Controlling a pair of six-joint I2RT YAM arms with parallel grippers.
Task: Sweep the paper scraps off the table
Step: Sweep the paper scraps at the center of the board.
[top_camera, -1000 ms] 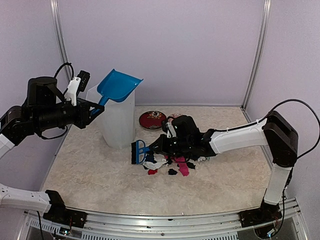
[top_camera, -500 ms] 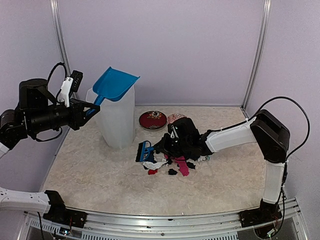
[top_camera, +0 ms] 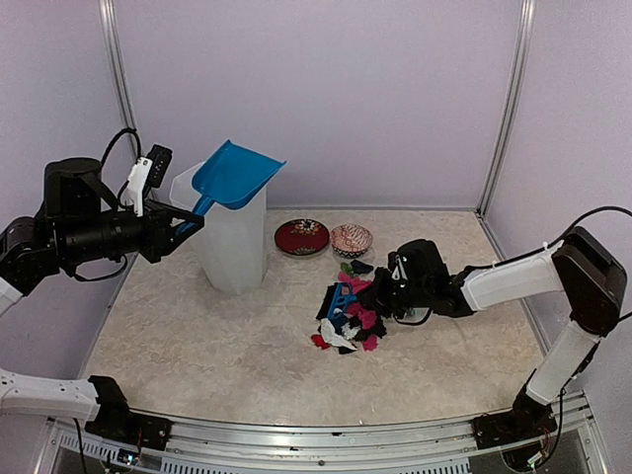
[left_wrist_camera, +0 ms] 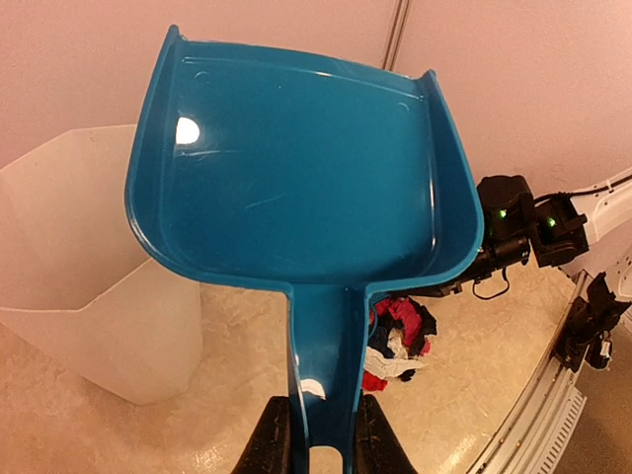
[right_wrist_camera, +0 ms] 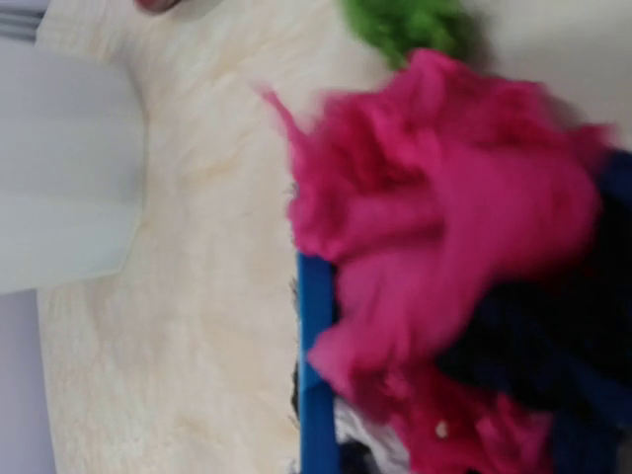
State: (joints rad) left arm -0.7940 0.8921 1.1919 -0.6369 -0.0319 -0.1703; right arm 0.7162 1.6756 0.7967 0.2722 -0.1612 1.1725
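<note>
Far left: left gripper raised well above the table, jaws clenched on the handle of a blue dustpan. The left wrist view shows both fingers pressed to the handle's sides. The pan tilts upward, its scoop in front of a tall translucent white bin, which stands upright on the table's left rear.

Centre rear: red plate and patterned bowl side by side, just right of the bin.

Centre right: paper scraps gathered in one loose heap on the table, in front of the patterned bowl. Pink, red, black and white wads. One green wad lies at the heap's rear edge, near the bowl.

A blue brush sits in the heap, scraps bunched against it. The right wrist view, blurred, shows pink and navy wads against the brush's blue edge.

Right: right gripper low over the table at the heap's right side, jaws closed tight on the brush.
</note>
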